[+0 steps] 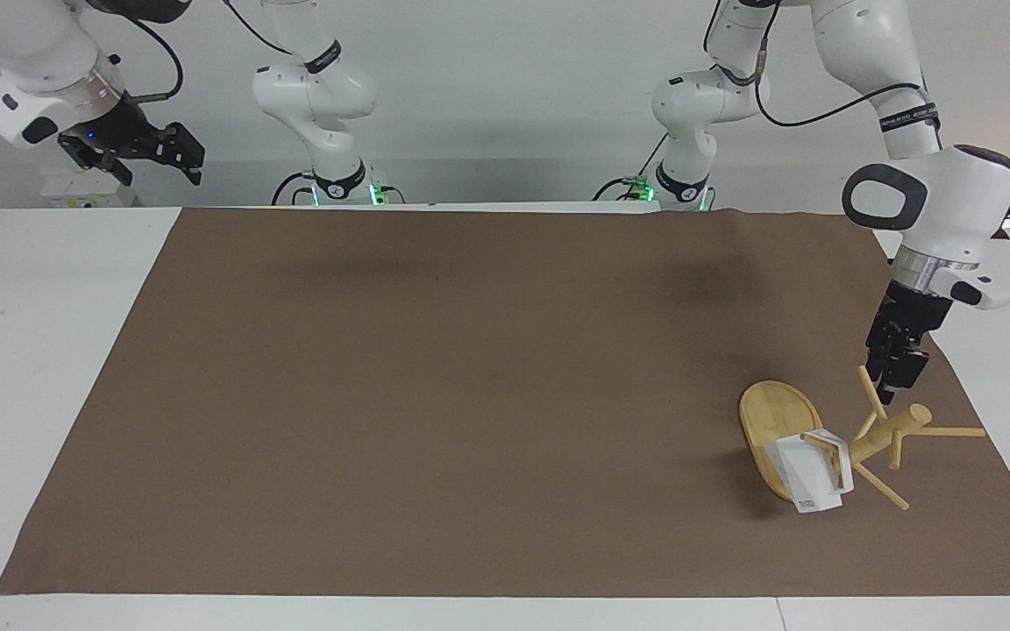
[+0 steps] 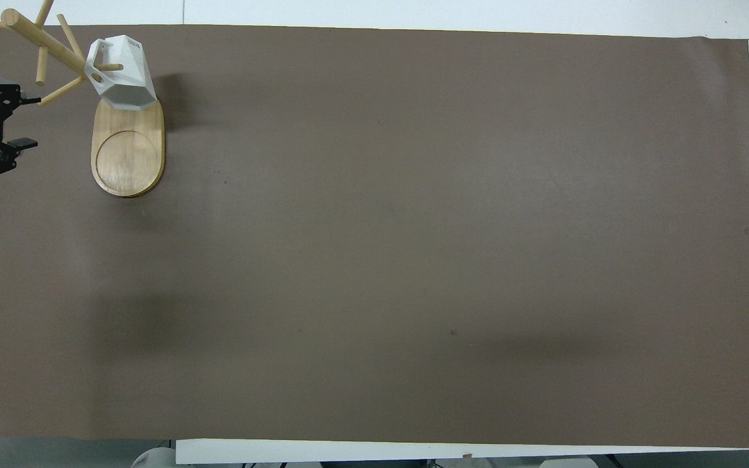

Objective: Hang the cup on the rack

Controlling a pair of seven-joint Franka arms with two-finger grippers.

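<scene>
The white faceted cup (image 1: 807, 478) (image 2: 124, 78) hangs by its angular handle on a thin peg of the bamboo rack (image 1: 777, 416) (image 2: 127, 156), over the end of the oval base that lies farther from the robots. Nothing holds the cup. My left gripper (image 1: 895, 381) (image 2: 26, 121) is open and empty, up beside the rack toward the left arm's end of the table, close to the tip of another peg. My right gripper (image 1: 185, 158) waits high over the right arm's end of the table, open and empty.
A brown mat (image 1: 470, 394) covers most of the white table (image 1: 40, 350). The rack's pegs (image 1: 952, 432) stick out toward the left arm's end, near the mat's edge. Both arm bases stand along the robots' edge of the table.
</scene>
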